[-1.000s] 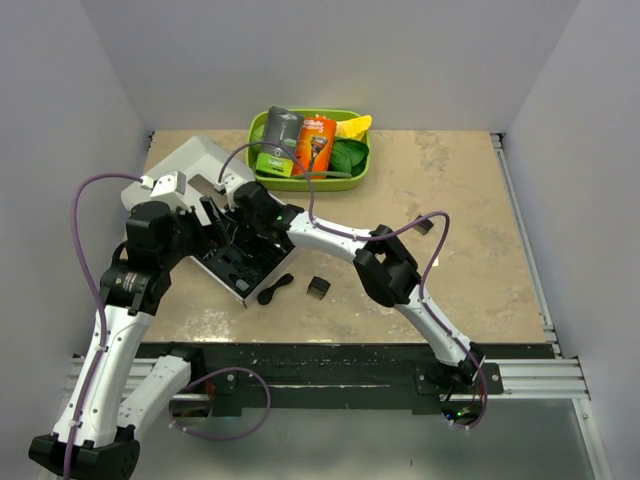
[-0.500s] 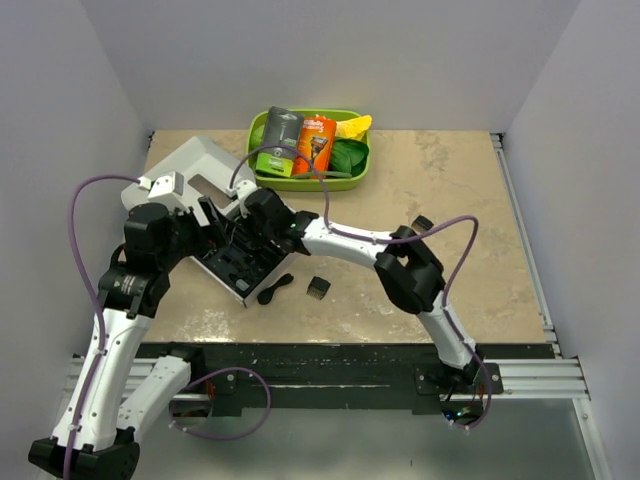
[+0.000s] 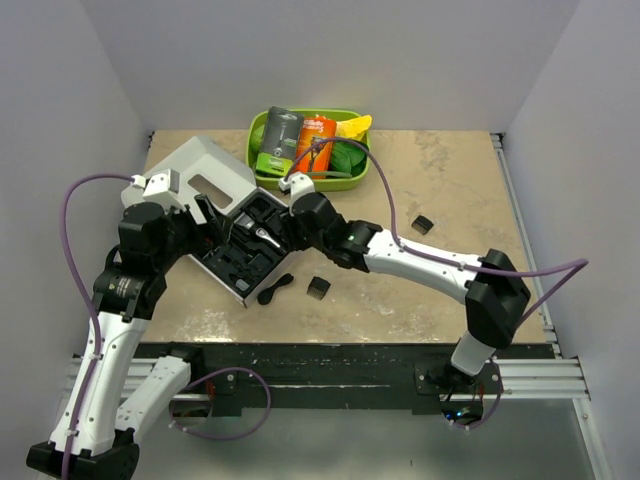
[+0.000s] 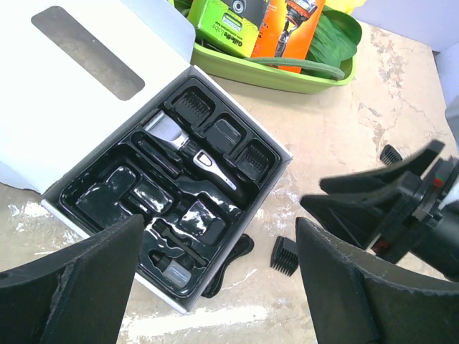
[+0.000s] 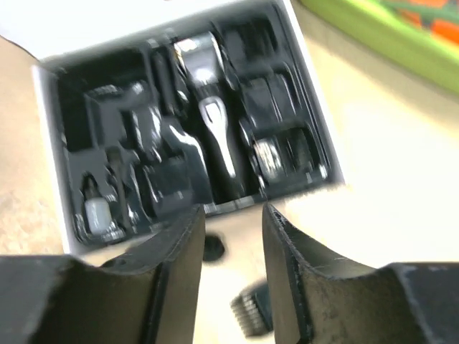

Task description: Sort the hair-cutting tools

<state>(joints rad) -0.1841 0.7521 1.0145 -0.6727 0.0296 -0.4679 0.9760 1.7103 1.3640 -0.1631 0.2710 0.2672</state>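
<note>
The slim black hair clipper (image 4: 190, 147) with its silver head lies in the middle slot of the black case tray (image 4: 86, 208), and also shows in the right wrist view (image 5: 211, 136) and from above (image 3: 262, 236). A small black guide comb (image 4: 285, 256) and a black curved piece (image 4: 229, 261) lie on the table just off the tray's near edge. My right gripper (image 5: 232, 215) hangs open and empty beside the tray's right corner, above the comb (image 5: 251, 312). My left gripper (image 4: 219, 240) is wide open over the tray's near end, holding nothing.
The white case lid (image 4: 93, 86) lies folded back at the left. A green bin (image 4: 287, 72) behind the case holds the orange razor package (image 4: 287, 29) and the grey-and-green one (image 4: 229, 25). Another small black comb (image 3: 423, 223) lies alone on the table at the right.
My right gripper has opened and drawn back to the right from over the tray, and the clipper now shows lying in its slot. The left arm has hardly moved.
</note>
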